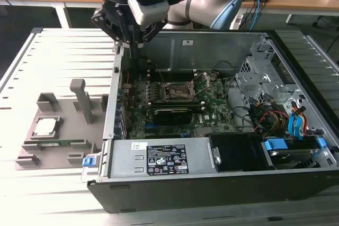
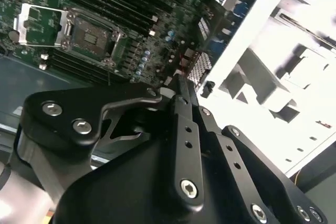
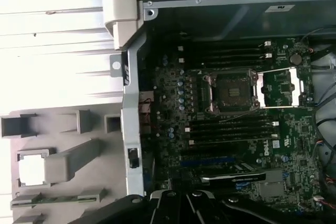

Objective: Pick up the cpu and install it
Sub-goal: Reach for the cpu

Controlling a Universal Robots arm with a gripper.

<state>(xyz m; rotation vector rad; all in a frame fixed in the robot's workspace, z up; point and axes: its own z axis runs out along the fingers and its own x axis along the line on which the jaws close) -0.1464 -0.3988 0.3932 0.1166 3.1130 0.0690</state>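
The cpu (image 1: 45, 126) is a small silvery square lying flat in a recess of the grey holder (image 1: 32, 157), at the exterior view's left, outside the computer case. In the first wrist view the cpu (image 3: 32, 171) shows as a bright square. My gripper (image 1: 131, 45) hangs above the case's left wall near its back corner, well away from the cpu, and looks shut with nothing in it. Its black fingers (image 2: 181, 103) converge in the second wrist view. The dark socket (image 1: 177, 91) on the motherboard stands open, its metal frame (image 3: 281, 85) flipped aside.
The open case (image 1: 114, 104) holds the green motherboard, a graphics card (image 1: 172, 114), cables and drive bays (image 1: 275, 93) on the exterior view's right. A green memory stick (image 1: 58, 142) lies in the holder below the cpu. A grey post (image 1: 79, 96) rises from the holder.
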